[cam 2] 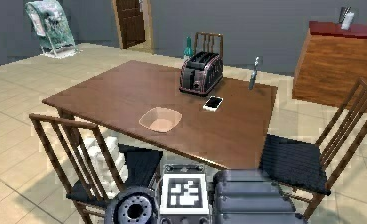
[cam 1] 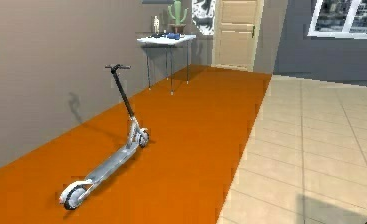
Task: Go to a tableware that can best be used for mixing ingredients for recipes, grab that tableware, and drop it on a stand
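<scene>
A tan bowl (cam 2: 160, 121) sits on the brown table (cam 2: 101, 95), close to its near edge. A toaster (cam 2: 201, 73) stands by the far edge, with a phone (cam 2: 213, 102) just in front of it. The gripper (cam 2: 131, 210) is low in the arm side view, below the table's near edge. I cannot tell if it holds anything. Ahead, a scooter (cam 1: 109, 165) stands on the orange floor (cam 1: 191, 130).

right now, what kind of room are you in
Probably a house's dining area: a wooden dining table with chairs around it, and a toaster and a pinkish bowl on top. Ahead, a kick scooter stands on orange floor near a door.
</scene>
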